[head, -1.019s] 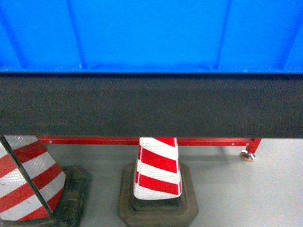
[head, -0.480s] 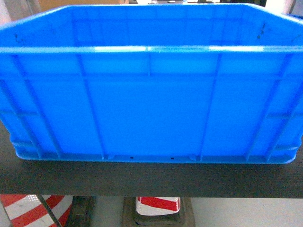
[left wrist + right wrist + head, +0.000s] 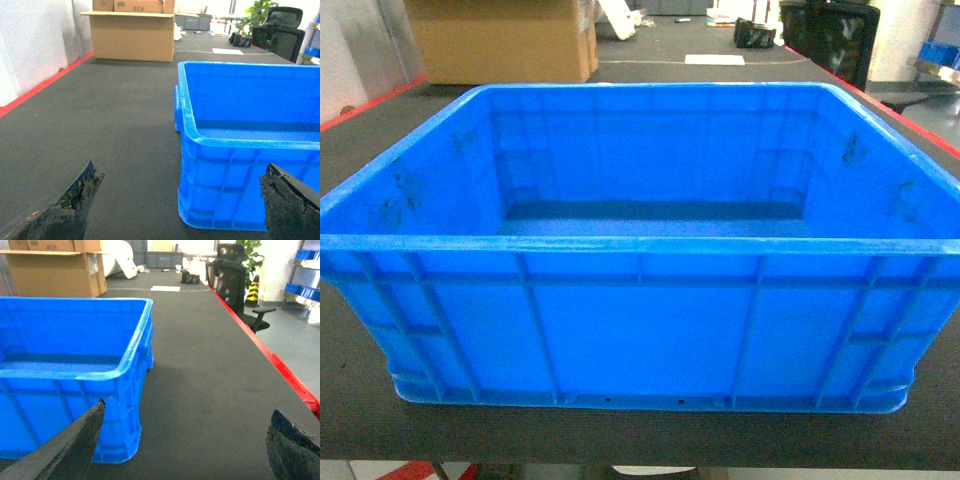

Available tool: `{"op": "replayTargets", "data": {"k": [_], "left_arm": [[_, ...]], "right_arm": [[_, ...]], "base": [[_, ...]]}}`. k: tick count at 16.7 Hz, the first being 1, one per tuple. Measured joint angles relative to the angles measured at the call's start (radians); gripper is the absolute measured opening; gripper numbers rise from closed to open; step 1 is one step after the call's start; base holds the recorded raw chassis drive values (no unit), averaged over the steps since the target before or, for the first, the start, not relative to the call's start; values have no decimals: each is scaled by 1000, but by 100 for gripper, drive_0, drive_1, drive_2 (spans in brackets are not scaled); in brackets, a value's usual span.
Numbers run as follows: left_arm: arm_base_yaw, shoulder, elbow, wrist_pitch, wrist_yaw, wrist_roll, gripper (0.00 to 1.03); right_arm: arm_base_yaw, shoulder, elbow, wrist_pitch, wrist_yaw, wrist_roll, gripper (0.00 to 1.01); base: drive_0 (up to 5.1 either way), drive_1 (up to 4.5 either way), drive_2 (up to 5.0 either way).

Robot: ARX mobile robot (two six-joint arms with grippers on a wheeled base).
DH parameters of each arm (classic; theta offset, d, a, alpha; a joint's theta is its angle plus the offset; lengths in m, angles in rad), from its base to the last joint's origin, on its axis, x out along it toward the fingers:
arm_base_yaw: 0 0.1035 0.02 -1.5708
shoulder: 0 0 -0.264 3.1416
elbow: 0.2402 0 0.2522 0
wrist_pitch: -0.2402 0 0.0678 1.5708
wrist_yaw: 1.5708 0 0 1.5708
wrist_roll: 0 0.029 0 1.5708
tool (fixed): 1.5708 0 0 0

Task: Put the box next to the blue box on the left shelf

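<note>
Head view: along the left edge runs a red border strip (image 3: pixel 365 105) of the dark, finely textured tabletop (image 3: pixel 650 440), and behind it, upper left, stands a brown cardboard carton (image 3: pixel 500 40). Filling the centre is the box (image 3: pixel 640 340) — a bright-blue rectangular plastic crate with solid walls stiffened by vertical ribs, a thick rolled rim and an empty, glossy floor. It sits flat on the tabletop near its front edge. At the upper right is a black office chair (image 3: pixel 830 35).

Left wrist view, lower part of the frame: the left gripper (image 3: pixel 182 200) shows two worn, crumbly black pads (image 3: pixel 75 200) spread wide apart, holding nothing. The crate's near left corner lies between them and beyond them, nearer the right-hand pad, not touching.

Right wrist view: the right gripper (image 3: pixel 185 445) is likewise spread wide, its dark pads (image 3: pixel 75 445) in the two bottom corners — the crate's near right corner stands just behind the left-hand pad, with bare tabletop across the rest of the gap.
</note>
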Motion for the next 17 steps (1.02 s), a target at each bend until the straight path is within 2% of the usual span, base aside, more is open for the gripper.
{"op": "replayTargets", "data": {"k": [17], "left_arm": [[0, 0, 0, -13, 0, 0, 98]], "right_arm": [[0, 0, 0, -10, 0, 0, 98]], "base": [[0, 0, 0]]}}
